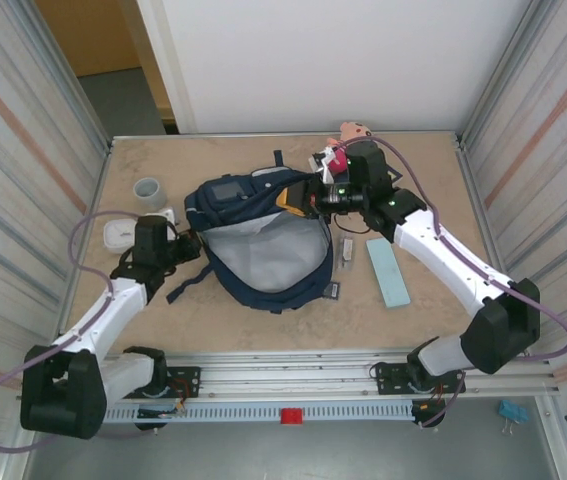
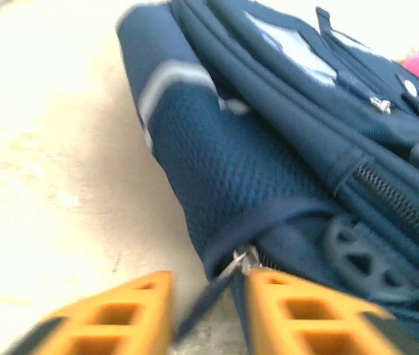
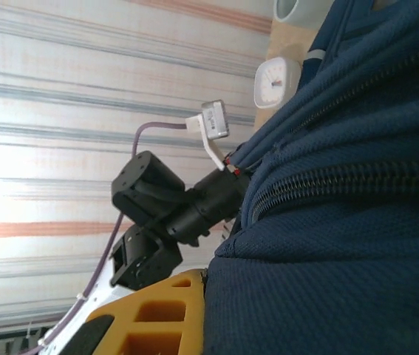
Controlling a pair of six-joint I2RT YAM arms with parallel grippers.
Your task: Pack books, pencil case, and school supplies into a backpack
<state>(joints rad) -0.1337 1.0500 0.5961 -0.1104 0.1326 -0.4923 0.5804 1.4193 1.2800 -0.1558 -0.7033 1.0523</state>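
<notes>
Right claw [image 1: 319, 204] pinches backpack [image 1: 263, 255]; left claw [image 2: 208, 314] nearly closed.

Backpack [image 1: 263, 292] mouth gapes open, unobstructed from above; cup [image 1: 148, 192] crowds the left; bare table [image 1: 263, 330] in front.

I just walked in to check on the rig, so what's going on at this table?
A large dark navy fabric backpack lies unzipped and open on the table. The right gripper is shut, seemingly pinching the bag's rim. The left gripper is nearly closed around a zipper pull at the bag's side. The long pale teal pencil case lies on the table beside the bag, not yet packed.
</notes>
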